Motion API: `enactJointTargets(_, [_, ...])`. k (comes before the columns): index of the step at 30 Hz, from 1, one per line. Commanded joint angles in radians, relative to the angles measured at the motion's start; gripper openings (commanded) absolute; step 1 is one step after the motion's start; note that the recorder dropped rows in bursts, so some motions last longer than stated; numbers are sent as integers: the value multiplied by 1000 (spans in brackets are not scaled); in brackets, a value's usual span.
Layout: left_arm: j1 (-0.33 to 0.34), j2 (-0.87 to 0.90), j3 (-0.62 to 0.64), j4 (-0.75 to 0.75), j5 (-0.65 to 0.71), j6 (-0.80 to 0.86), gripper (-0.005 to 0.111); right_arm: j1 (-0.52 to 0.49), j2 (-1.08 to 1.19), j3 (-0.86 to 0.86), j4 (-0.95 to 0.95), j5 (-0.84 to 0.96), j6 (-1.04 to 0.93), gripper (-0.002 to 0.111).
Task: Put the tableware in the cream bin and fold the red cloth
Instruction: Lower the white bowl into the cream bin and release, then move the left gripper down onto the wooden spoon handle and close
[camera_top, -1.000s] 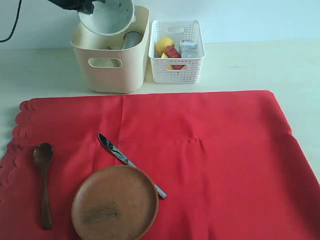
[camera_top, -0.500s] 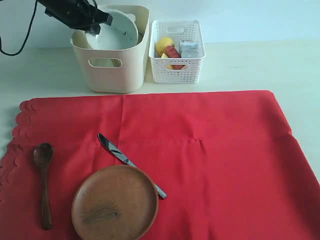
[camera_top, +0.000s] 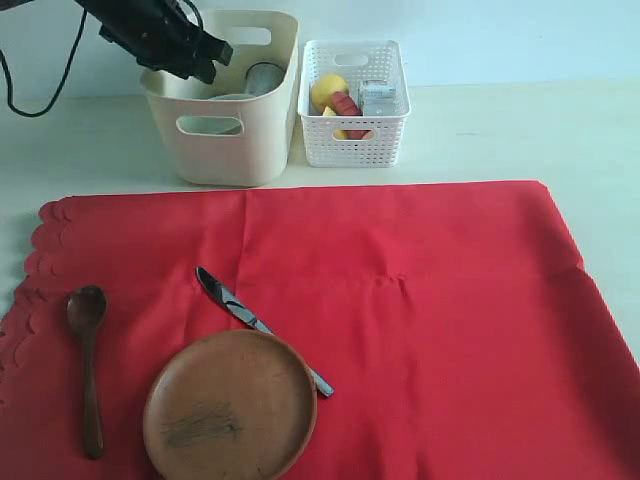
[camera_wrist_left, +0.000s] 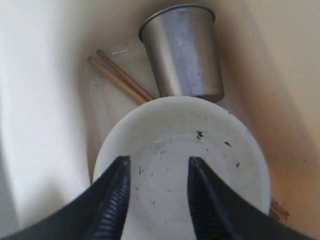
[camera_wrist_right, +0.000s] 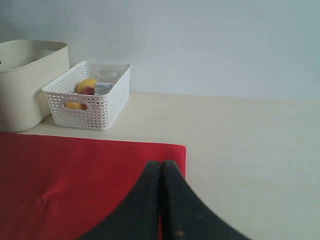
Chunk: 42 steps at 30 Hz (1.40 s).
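My left gripper (camera_top: 205, 52) hangs over the left side of the cream bin (camera_top: 225, 150). Its jaws stand open (camera_wrist_left: 158, 161) with nothing between them. Just below them the pale bowl (camera_wrist_left: 215, 150) lies in the bin, beside the steel cup (camera_wrist_left: 182, 52) and the chopsticks (camera_wrist_left: 120, 77). The red cloth (camera_top: 430, 320) lies spread flat, carrying the brown plate (camera_top: 230, 405), the wooden spoon (camera_top: 88, 360) and the knife (camera_top: 262, 328). My right gripper (camera_wrist_right: 161, 163) is shut and empty above a corner of the cloth (camera_wrist_right: 75, 175); the exterior view does not show it.
A white lattice basket (camera_top: 355, 100) with a lemon and other food stands right beside the cream bin. Bare pale table (camera_top: 520, 130) lies behind and to the right of the cloth. A black cable (camera_top: 25, 90) trails from the left arm.
The left gripper carried the bowl down into the cream bin, then opened and let it go. The bowl now rests inside. The right gripper stayed shut.
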Motion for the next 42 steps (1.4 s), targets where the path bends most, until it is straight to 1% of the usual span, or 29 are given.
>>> enactJointTargets(1, [0,-11,-49,18,44,-1,52,-5,-6,2,-6,-7,7,0])
enactJointTargets(3, [0,-26,-74,18,81,-1,52,-5,-6,2,-6,-7,7,0])
enactJointTargets(5, [0,-60,-105,18,154,-9,51,-5,-6,2,-6,-7,7,0])
enactJointTargets(6, [0,-87,-120,14,215,-11,51,-5,-6,2,-6,-7,7,0])
enactJointTargets(10, [0,-165,-120,-5,341,-42,51,-5,-6,2,-6,-7,7,0])
enactJointTargets(12, [0,-214,-120,-51,431,-82,51,-5,-6,2,-6,-7,7,0])
enactJointTargets(14, [0,-245,-113,-78,431,-96,51,-5,-6,2,-6,-7,7,0])
enactJointTargets(17, [-29,-345,16,-67,431,-113,51,-5,-6,2,-6,-7,7,0])
enactJointTargets(18, [-35,-362,42,-65,431,-115,51,-5,-6,2,-6,-7,7,0])
enactJointTargets(19, [-42,-401,105,-60,431,-127,51,-5,-6,2,-6,-7,7,0])
enactJointTargets(21, [-52,-445,174,-52,431,-133,51,-5,-6,2,-6,-7,7,0])
enactJointTargets(22, [-62,-495,258,-15,431,-155,51,-5,-6,2,-6,-7,7,0])
enactJointTargets(23, [-64,-525,300,13,421,-174,51,-5,-6,2,-6,-7,7,0])
enactJointTargets(25, [-70,-584,375,58,391,-206,51,-5,-6,2,-6,-7,7,0])
enactJointTargets(26, [-70,-649,467,77,365,-235,51,-5,-6,2,-6,-7,7,0])
enactJointTargets(28, [-70,-726,581,77,325,-258,51,-5,-6,2,-6,-7,7,0])
enactJointTargets(29, [-70,-749,618,77,307,-265,51,-5,-6,2,-6,-7,7,0])
enactJointTargets(30, [-70,-809,713,77,271,-277,51,-5,-6,2,-6,-7,7,0])
enactJointTargets(31, [-70,-838,761,77,252,-286,51,-5,-6,2,-6,-7,7,0])
enactJointTargets(32, [-70,-894,857,77,219,-302,51,-5,-6,2,-6,-7,7,0])
enactJointTargets(33, [-70,-921,904,77,202,-312,51,-5,-6,2,-6,-7,7,0])
enactJointTargets(35, [-70,-1006,1065,77,146,-350,51,-5,-6,2,-6,-7,7,0])
enactJointTargets(39, [-70,-1076,1224,58,94,-377,51,-5,-6,2,-6,-7,7,0])
enactJointTargets(40, [-70,-1098,1287,24,67,-377,51,-5,-6,2,-6,-7,7,0])
enactJointTargets(42, [-74,-1113,1343,-14,34,-377,51,-5,-6,2,-6,-7,7,0])
